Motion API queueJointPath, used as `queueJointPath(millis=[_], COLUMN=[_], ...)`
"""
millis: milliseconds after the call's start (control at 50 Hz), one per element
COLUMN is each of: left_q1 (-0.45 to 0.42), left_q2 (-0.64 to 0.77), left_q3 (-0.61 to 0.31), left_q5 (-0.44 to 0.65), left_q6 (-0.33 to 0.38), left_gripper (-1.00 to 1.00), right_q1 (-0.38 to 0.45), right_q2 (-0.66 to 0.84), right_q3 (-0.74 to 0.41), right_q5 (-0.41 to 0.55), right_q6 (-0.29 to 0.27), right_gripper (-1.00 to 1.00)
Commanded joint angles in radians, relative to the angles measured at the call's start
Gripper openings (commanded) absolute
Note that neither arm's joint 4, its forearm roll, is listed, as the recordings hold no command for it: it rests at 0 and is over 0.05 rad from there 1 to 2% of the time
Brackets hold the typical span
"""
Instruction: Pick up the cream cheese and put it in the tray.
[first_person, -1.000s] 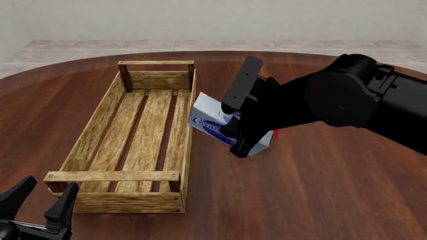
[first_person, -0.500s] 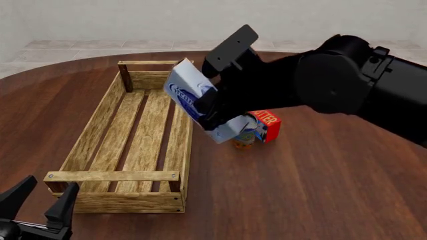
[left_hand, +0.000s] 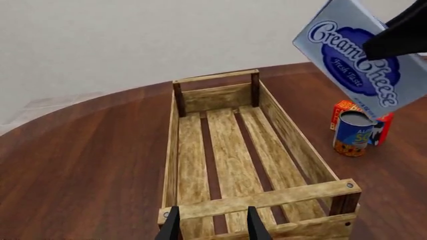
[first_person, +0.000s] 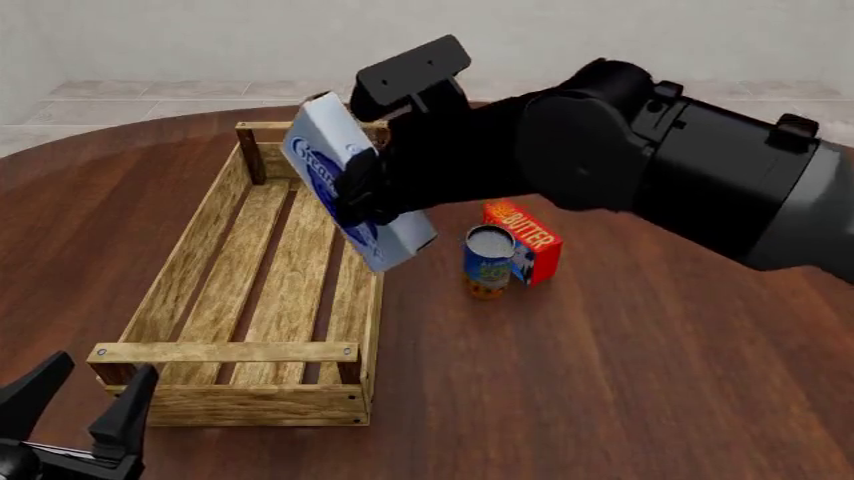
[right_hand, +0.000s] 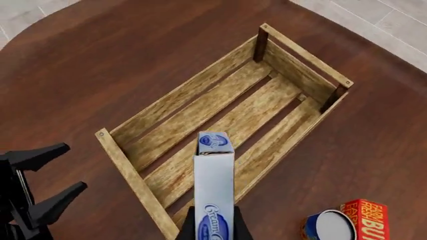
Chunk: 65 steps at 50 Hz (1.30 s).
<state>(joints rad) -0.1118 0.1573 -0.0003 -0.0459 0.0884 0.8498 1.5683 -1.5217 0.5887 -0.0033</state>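
Observation:
My right gripper (first_person: 374, 170) is shut on the cream cheese (first_person: 320, 160), a white-and-pale-blue box with a dark blue oval logo. It holds the box tilted on edge in the air, above the right wall of the tray (first_person: 187, 250). The tray is a long light-wood slatted crate with nothing in it. In the right wrist view the box (right_hand: 214, 185) hangs over the tray's slats and near wall (right_hand: 167, 107). In the left wrist view the box (left_hand: 353, 55) hangs beyond the tray's right wall (left_hand: 293, 135). My left gripper (first_person: 96, 375) is open and empty, just in front of the tray's near end.
A blue can (first_person: 489, 260) and a red-orange butter box (first_person: 527, 240) stand touching on the round dark-wood table, right of the tray. They also show in the left wrist view, can (left_hand: 351, 132) and butter (left_hand: 343, 112). My right arm reaches across above them.
My right gripper has lifted the cream cheese off the table and carried it up and left, over the tray's right wall. The can and butter box came into view. The left arm has not moved.

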Motion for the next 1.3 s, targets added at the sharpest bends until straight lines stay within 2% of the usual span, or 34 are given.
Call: queueJointPath(millis=[20,40,160,440,560,580,640,660,760,880,1020,1060,1300], left_q1=[0.000,0.000,-0.002,-0.001,-0.001,-0.002,-0.003,-0.004,-0.004,-0.005,-0.008,-0.008,-0.006], left_q2=[-0.004,-0.004,-0.021,-0.054,-0.064,-0.067,-0.078,-0.080,-0.084,-0.091,-0.096,-0.094,-0.095], left_q3=[0.000,0.000,0.000,-0.001,0.000,0.000,0.000,0.000,0.000,0.000,0.000,0.000,0.000], left_q5=[0.003,0.003,0.012,0.030,0.037,0.039,0.047,0.048,0.051,0.057,0.060,0.058,0.057], left_q6=[-0.002,-0.003,-0.004,-0.003,-0.006,-0.006,-0.007,-0.005,-0.005,-0.001,-0.002,-0.004,-0.012], left_gripper=[1.00,1.00,1.00,1.00,1.00,1.00,1.00,1.00,1.00,1.00,1.00,1.00,1.00], right_q1=[0.031,0.040,0.055,0.086,0.097,0.095,0.093,0.092,0.084,0.067,0.061,0.055,0.052], right_q2=[0.075,0.087,0.123,0.226,0.255,0.261,0.277,0.284,0.304,0.339,0.371,0.379,0.429], right_q3=[-0.095,-0.104,-0.116,-0.144,-0.155,-0.160,-0.173,-0.180,-0.204,-0.209,-0.214,-0.211,-0.245], right_q5=[-0.014,-0.016,-0.040,-0.088,-0.097,-0.098,-0.099,-0.096,-0.091,-0.103,-0.118,-0.123,-0.121], right_q6=[0.064,0.080,0.067,0.097,0.087,0.068,0.069,0.052,0.060,0.026,0.033,0.011,0.013], right_gripper=[-1.00,-1.00,-1.00,-1.00,-1.00,-1.00,-1.00,-1.00,-1.00,-1.00,-1.00,-1.00,-1.00])
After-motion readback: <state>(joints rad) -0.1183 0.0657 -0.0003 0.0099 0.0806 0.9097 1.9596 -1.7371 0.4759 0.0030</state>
